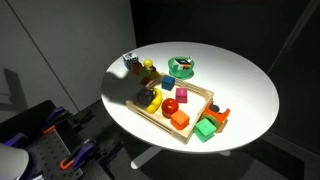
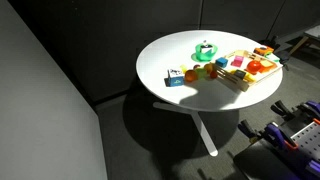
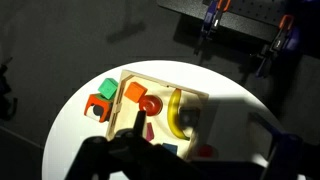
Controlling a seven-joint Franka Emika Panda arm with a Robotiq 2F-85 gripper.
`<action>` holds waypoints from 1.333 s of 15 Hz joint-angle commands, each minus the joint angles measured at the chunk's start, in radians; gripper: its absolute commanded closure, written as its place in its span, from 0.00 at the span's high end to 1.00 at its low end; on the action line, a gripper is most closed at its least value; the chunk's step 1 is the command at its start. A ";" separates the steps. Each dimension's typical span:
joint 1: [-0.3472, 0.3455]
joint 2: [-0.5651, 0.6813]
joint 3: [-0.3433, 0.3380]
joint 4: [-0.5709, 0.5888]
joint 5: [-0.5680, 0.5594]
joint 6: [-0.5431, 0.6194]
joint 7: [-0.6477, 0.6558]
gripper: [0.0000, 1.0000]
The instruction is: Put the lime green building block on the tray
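Note:
The lime green building block point(image 1: 148, 69) is a small yellowish-green block on the white table, just beyond the far corner of the tray; it also shows in an exterior view point(image 2: 204, 71). The light wooden tray point(image 1: 200, 92) point(image 2: 262, 80) holds an orange cube, a red ball, a banana and other toys. In the wrist view the tray point(image 3: 155, 121) lies far below my gripper point(image 3: 205, 128). The gripper's dark fingers are spread wide with nothing between them. The lime block is hidden in shadow in the wrist view. The gripper is outside both exterior views.
A round green dish point(image 1: 182, 68) point(image 2: 205, 48) stands behind the tray. A larger dark green block point(image 1: 205, 130) point(image 3: 108, 89) and an orange piece point(image 1: 218, 117) point(image 3: 97, 106) lie off the tray's end. A small dark object point(image 1: 132, 64) sits near the table edge.

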 commanded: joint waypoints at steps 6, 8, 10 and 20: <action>0.012 -0.002 -0.010 0.002 -0.002 -0.003 0.003 1.00; 0.012 -0.002 -0.010 0.002 -0.002 -0.003 0.003 1.00; 0.012 -0.002 -0.010 0.002 -0.002 -0.003 0.003 1.00; 0.042 0.084 0.003 0.045 0.042 0.019 0.007 1.00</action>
